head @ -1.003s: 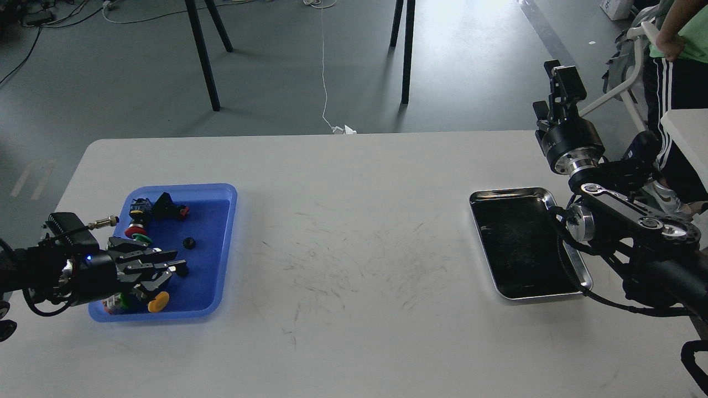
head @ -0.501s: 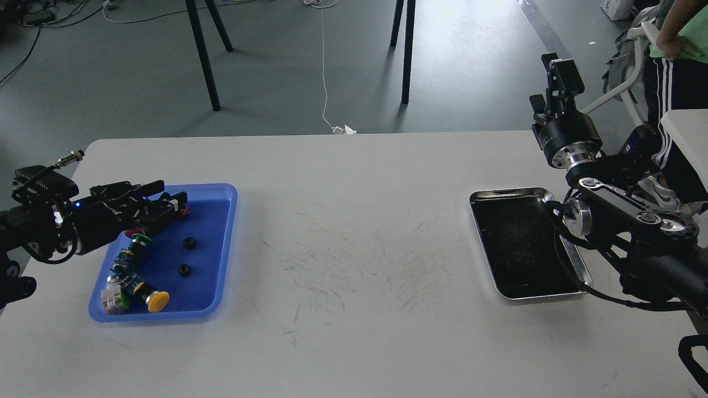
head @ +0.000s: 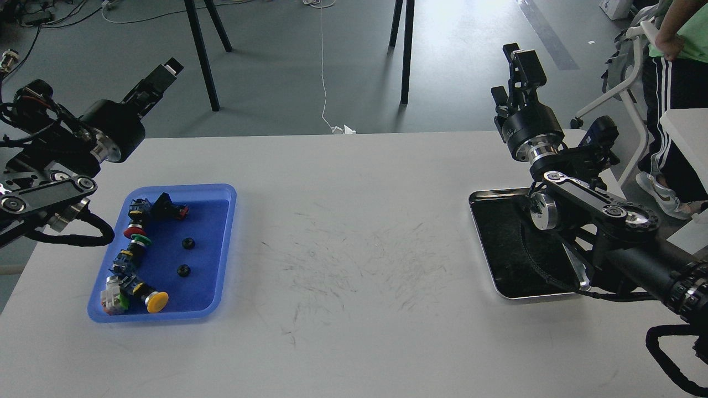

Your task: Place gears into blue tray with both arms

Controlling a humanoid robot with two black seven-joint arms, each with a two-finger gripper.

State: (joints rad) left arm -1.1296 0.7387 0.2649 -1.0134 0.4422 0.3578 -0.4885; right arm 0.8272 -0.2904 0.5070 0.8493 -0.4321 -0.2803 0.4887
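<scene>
Blue tray [head: 224, 232] holds two gears [head: 188, 242] and push-button switches [head: 135, 237]; steel tray [head: 487, 232] empty; both pincers' opening unclear

A lab: bare grey floor [head: 453, 66], trailing cables [head: 323, 61], tripod legs [head: 202, 50].

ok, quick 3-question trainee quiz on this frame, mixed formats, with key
1. True or false: both gears lie inside the blue tray.
2. What lies in the steel tray? A) gears B) push-button switches C) nothing visible.
3. Fill in: the yellow-capped switch lies near the blue tray's ___ edge (near/far).

Key: 1 true. 2 C. 3 near. The left gripper and right gripper are both raised clear of the trays.
</scene>
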